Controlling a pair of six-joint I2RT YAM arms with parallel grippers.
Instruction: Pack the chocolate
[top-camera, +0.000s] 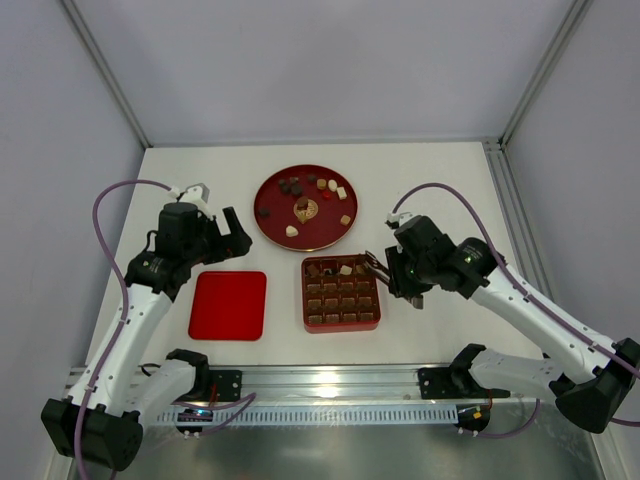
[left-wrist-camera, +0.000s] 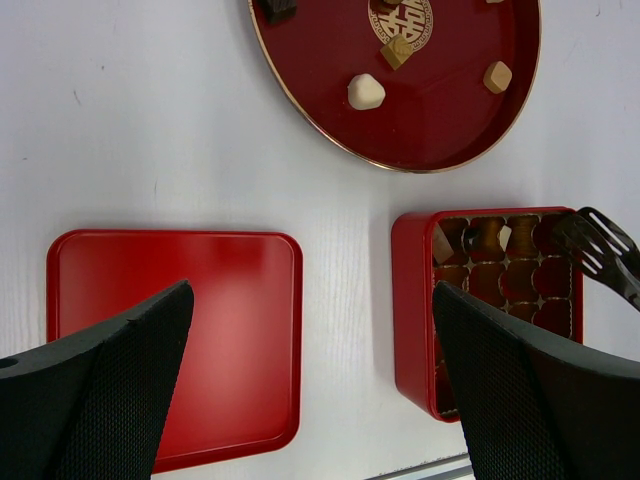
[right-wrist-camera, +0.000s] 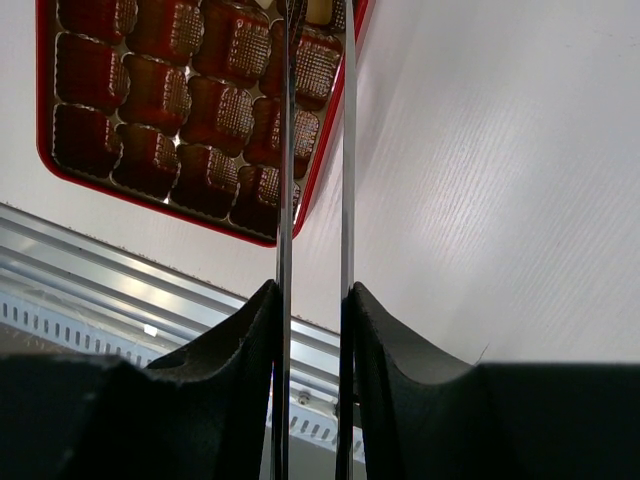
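Chocolate (top-camera: 292, 186) mostly on the round red plate (top-camera: 325, 232) at the far middle of the white tabletop (top-camera: 440, 180): dark, light-brown and cream pieces lying apart, one of them on the gold emblem (top-camera: 306, 209) at the centre. A few more pieces in the far row of the red box (top-camera: 305, 296), which sits just on the near side of the plate, among them a cream one and a dark one. Flat red lid (top-camera: 228, 305) left of the box, apart from it, hollow side up. Left end effector (left-wrist-camera: 310, 295) raised above the tabletop near the lid's far right corner and left of the plate, fingers spread wide, gripping nothing. Right end effector (right-wrist-camera: 312, 300) clamped on thin metal tongs (right-wrist-camera: 285, 150), tilted down toward the box's far right corner. Tong blades close together and nearly parallel, the tips over the far row beside a cream piece. Tips cut off in the right wrist view, so cannot tell whether any piece is pinched between them.
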